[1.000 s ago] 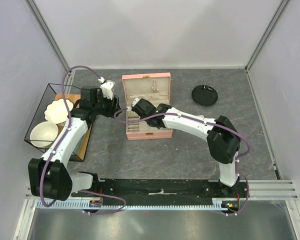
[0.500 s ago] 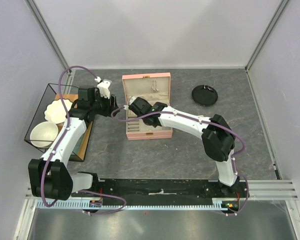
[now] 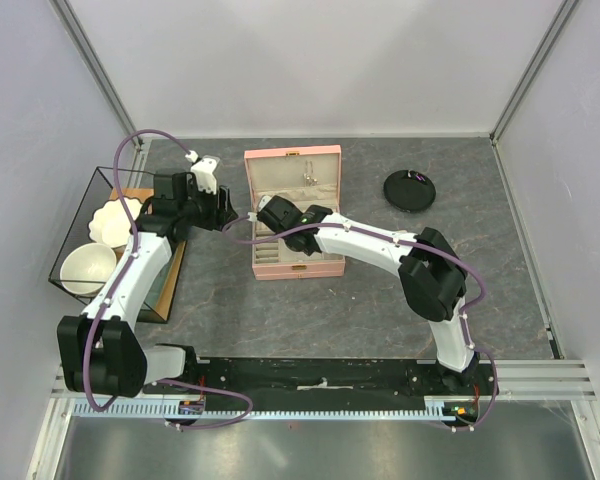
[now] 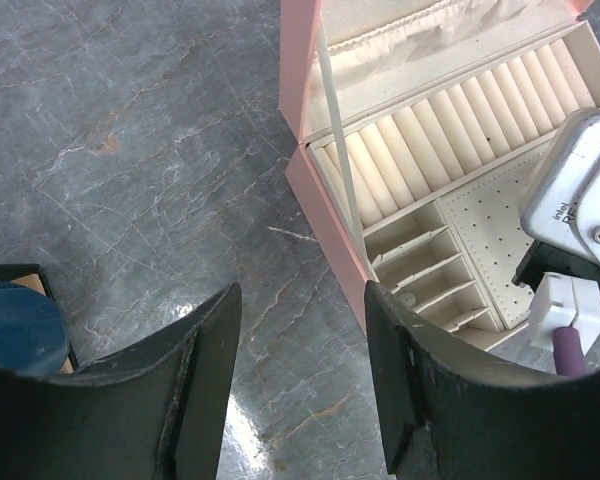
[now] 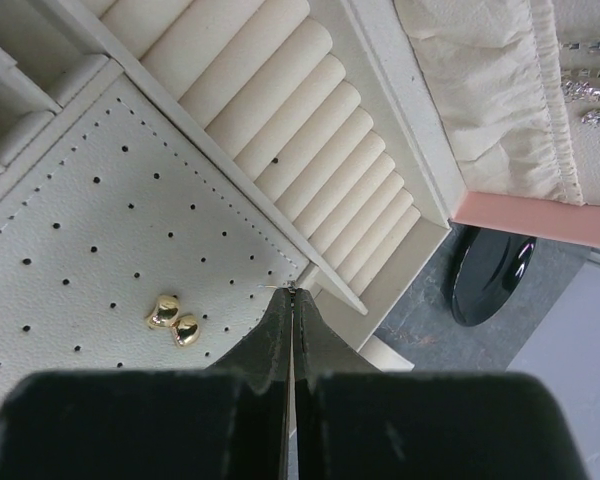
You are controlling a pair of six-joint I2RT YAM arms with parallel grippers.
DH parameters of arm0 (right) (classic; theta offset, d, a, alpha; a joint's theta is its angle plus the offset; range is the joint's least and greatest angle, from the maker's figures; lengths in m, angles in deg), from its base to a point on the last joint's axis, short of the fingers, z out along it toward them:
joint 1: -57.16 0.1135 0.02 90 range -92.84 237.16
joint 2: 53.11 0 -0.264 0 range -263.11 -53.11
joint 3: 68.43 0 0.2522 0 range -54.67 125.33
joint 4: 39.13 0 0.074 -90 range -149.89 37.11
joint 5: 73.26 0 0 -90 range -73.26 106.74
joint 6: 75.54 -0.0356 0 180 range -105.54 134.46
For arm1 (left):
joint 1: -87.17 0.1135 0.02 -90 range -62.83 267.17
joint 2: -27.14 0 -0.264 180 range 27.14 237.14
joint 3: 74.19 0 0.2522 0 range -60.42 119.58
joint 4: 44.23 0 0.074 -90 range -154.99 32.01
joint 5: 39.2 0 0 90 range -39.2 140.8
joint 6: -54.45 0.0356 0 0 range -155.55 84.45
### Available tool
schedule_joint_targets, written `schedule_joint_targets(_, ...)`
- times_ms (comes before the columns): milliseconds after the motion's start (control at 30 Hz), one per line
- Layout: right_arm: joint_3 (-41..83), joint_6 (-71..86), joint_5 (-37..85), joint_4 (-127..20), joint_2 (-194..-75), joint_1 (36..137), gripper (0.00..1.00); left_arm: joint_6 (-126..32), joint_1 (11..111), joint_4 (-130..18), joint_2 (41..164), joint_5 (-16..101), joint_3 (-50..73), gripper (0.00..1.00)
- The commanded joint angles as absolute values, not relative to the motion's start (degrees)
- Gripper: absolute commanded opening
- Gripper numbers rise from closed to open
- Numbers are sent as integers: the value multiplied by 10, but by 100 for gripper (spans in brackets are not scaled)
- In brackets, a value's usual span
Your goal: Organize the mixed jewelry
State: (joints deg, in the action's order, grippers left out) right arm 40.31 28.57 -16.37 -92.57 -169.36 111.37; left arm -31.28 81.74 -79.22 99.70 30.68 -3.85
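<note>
1. Mixed jewelry [image 5: 174, 320] is partly put away. A pair of gold studs sits on the perforated pad [image 5: 90, 200] inside the pink box [image 3: 325, 152], near the pad's corner by the ring rolls [image 5: 280, 110]. A few silvery pieces [image 5: 592, 78] show against the inside of the box's open lid, above its gathered pocket.
2. What is left is harder to judge. The ring rolls are bare, and I see no loose piece on the table [image 4: 130, 150] around the box. A black disc [image 3: 409, 192] lies well to the right of the box with a faint glint near its rim, too small to tell whether it is jewelry. I judge the sorting well along, but I cannot call it finished.
3. Right gripper [image 5: 290, 300] is inside the box, low over the perforated pad. Its tips point down near the studs without touching them. The jaws are clenched tight, and I can make out nothing between them.
4. That arm comes at the box from the right, elbow bent and wrist over the box's left half.
5. Left gripper [image 4: 300, 330] hangs just outside the box's left wall, over bare table. Its jaws are spread apart with nothing between them. That arm is bent, its forearm running up toward the box's left side.
</note>
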Motion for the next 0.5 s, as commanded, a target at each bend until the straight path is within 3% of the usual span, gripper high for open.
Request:
schedule_joint_targets(0,432,292,-175,-914,-1698,1111,0,-331,823,-778,999,282,-15,60)
schedule_joint_targets(467,438,296,-173,-915,-1706,1109,0,-340,832,-775,1006,274,-1,60)
